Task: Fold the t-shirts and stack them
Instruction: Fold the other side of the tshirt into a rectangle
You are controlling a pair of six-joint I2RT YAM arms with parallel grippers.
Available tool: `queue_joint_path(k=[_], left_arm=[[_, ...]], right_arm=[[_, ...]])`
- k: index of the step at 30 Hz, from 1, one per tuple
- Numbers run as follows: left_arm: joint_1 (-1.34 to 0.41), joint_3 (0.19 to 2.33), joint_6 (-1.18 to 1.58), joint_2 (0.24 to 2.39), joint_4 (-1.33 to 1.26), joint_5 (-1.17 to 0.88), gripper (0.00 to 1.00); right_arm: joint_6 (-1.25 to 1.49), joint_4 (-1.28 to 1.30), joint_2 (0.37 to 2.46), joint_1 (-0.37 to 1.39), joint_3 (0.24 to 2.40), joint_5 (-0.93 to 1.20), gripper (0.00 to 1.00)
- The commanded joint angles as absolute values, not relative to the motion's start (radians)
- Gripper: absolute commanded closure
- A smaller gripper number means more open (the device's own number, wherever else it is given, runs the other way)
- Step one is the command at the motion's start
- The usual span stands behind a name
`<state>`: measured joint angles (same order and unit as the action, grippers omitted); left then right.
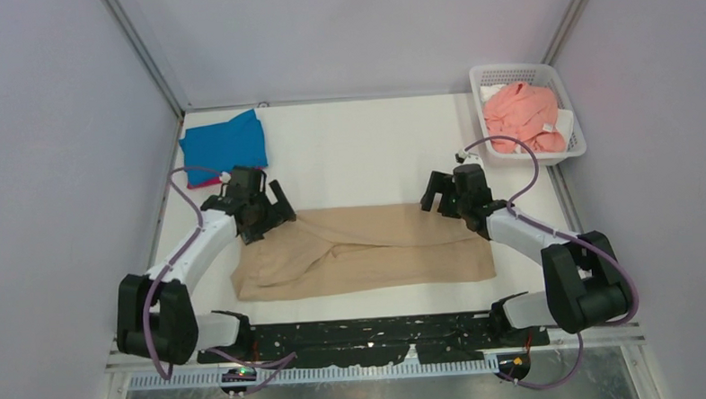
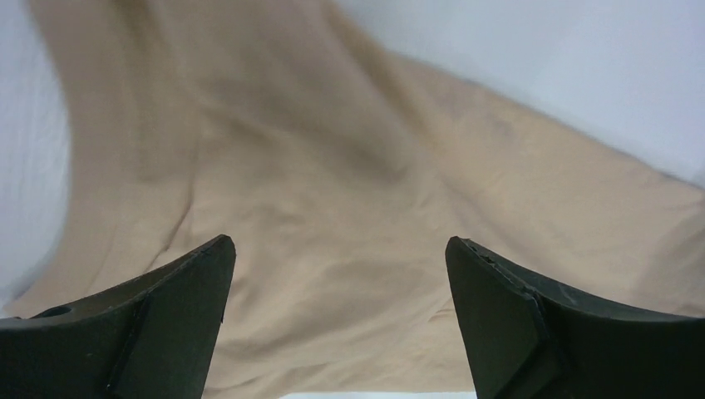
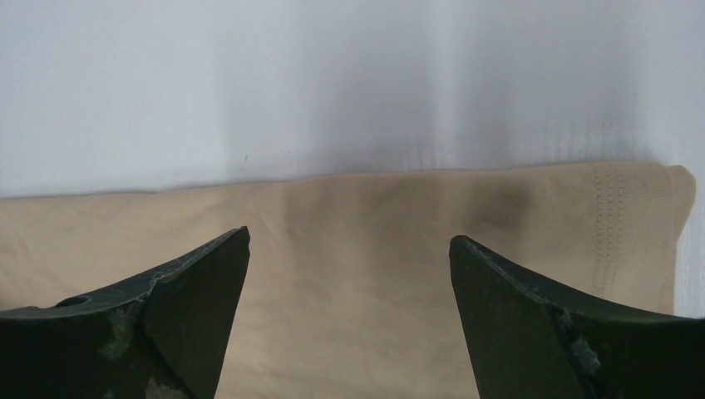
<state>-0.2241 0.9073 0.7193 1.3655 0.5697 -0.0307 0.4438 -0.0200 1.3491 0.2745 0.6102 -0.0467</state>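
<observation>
My left end effector [image 1: 273,212] and right end effector [image 1: 444,200] both gape empty over the tan-beige cloth t-shirt [image 1: 370,253], which lies in a long band on the white tabletop [image 1: 356,154] (wrinkled toward my left).

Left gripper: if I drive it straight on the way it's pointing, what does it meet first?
Most likely the tan-beige cloth t-shirt, which fills the view ahead of the open left gripper; how far off it lies is unclear.

We see the tan shirt [image 1: 370,253] as soft matt cloth, the basket [image 1: 516,67] as white plastic mesh, the worktop [image 1: 356,154] smooth.
</observation>
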Motion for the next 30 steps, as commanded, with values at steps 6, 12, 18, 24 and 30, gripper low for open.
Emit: queue_joint_path(k=[6,12,18,24,30], left_arm=[[-0.216,0.563,0.786,0.934,0.728,0.132,0.05],[-0.215,0.519,0.818,0.891,0.706,0.070,0.35],[-0.215,0.480,0.831,0.900,0.734,0.053,0.42],[-0.215,0.468,0.845,0.912,0.709,0.018,0.64],[-0.216,0.505,0.851,0.856,0.756,0.065,0.69]], right_arm=[[0.445,-0.073,1.370,0.275,0.628,-0.090,0.05],[0.446,-0.056,1.391,0.273,0.638,-0.085,0.05],[0.447,-0.046,1.385,0.274,0.635,-0.103,0.05],[0.445,-0.038,1.367,0.272,0.632,-0.108,0.05],[0.443,-0.028,1.361,0.273,0.632,-0.120,0.05]])
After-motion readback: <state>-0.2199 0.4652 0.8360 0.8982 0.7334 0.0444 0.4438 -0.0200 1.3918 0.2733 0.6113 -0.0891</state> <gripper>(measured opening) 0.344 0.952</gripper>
